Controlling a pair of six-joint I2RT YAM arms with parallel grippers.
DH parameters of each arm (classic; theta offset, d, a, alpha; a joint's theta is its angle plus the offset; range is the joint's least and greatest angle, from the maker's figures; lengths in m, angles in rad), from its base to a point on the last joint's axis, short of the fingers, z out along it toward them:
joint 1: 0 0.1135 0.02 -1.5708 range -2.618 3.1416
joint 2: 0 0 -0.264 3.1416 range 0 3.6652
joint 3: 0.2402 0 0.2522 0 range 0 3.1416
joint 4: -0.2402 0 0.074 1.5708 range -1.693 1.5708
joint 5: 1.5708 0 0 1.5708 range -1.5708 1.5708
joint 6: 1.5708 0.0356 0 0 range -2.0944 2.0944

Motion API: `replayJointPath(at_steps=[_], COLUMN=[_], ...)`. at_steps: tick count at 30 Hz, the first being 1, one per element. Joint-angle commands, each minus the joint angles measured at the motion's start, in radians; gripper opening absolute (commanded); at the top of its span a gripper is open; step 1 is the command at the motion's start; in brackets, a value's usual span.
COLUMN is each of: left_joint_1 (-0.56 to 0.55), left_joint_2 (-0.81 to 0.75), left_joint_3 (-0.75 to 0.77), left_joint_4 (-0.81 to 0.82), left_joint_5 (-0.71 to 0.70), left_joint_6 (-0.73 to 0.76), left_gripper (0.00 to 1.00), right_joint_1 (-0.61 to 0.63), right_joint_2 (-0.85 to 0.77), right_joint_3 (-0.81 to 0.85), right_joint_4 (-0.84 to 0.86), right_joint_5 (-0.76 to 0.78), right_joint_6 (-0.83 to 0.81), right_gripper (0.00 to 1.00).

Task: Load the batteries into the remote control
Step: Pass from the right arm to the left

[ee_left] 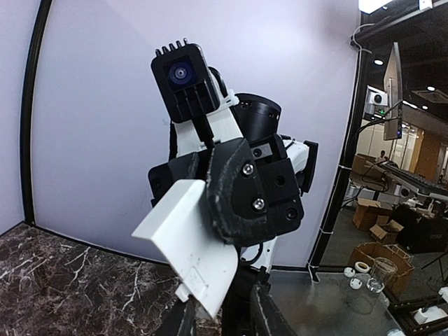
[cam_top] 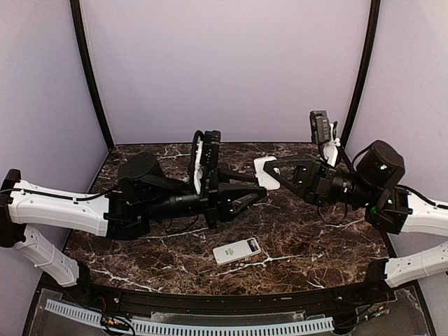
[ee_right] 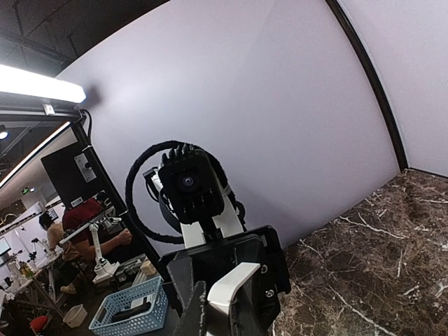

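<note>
White remote control (cam_top: 236, 250) is seen lying on the marble surface (cam_top: 315, 238). No batteries are seen, so loading is judged not yet done. At its 12 o'clock a white panel (ee_left: 189, 245), probably the battery cover, is clamped aloft in the right fingers (ee_left: 238, 189). The left fingers (ee_left: 268, 320) are held partly apart at its lower corner; contact cannot be confirmed.
</note>
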Motion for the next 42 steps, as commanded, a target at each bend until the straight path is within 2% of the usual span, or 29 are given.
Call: replayJointPath(at_steps=[1, 11, 18, 22, 23, 26, 29, 36, 37, 39, 42], left_joint_1=[0.001, 0.001, 0.001, 0.001, 0.001, 0.001, 0.001, 0.005, 0.007, 0.014, 0.016], left_joint_2=[0.0, 0.001, -0.009, -0.031, -0.035, -0.055, -0.072, -0.128, -0.131, -0.143, -0.144], left_joint_3=[0.031, 0.027, 0.01, -0.003, -0.006, -0.016, -0.038, -0.046, -0.045, -0.045, -0.046], left_joint_4=[0.022, 0.047, 0.049, 0.025, 0.016, -0.037, -0.079, -0.271, -0.307, -0.346, -0.376], left_joint_5=[0.008, 0.013, 0.001, -0.016, -0.03, -0.056, -0.086, -0.206, -0.215, -0.204, -0.155], left_joint_6=[0.011, -0.002, -0.015, -0.032, -0.039, -0.057, -0.082, -0.172, -0.181, -0.206, -0.229], left_gripper=[0.22, 0.0, 0.0, 0.0, 0.0, 0.0, 0.0, 0.0, 0.0, 0.0, 0.0], right_joint_1=[0.011, 0.018, 0.018, 0.019, 0.019, 0.016, 0.017, 0.018, 0.018, 0.019, 0.024], right_joint_2=[0.006, 0.007, -0.002, -0.034, -0.046, -0.103, -0.168, -0.201, -0.188, -0.157, -0.104], right_joint_3=[0.03, 0.025, 0.044, 0.078, 0.087, 0.11, 0.122, 0.199, 0.208, 0.208, 0.202], right_joint_4=[0.035, 0.034, -0.038, -0.169, -0.21, -0.337, -0.426, -0.666, -0.69, -0.728, -0.736], right_joint_5=[-0.008, -0.013, 0.001, 0.041, 0.054, 0.151, 0.231, 0.244, 0.235, 0.208, 0.165], right_joint_6=[-0.009, -0.003, -0.03, -0.09, -0.12, -0.236, -0.377, -0.856, -0.927, -1.094, -1.32], right_gripper=[0.0, 0.0, 0.0, 0.34, 0.46, 0.61, 0.69, 0.72, 0.76, 0.96, 0.99])
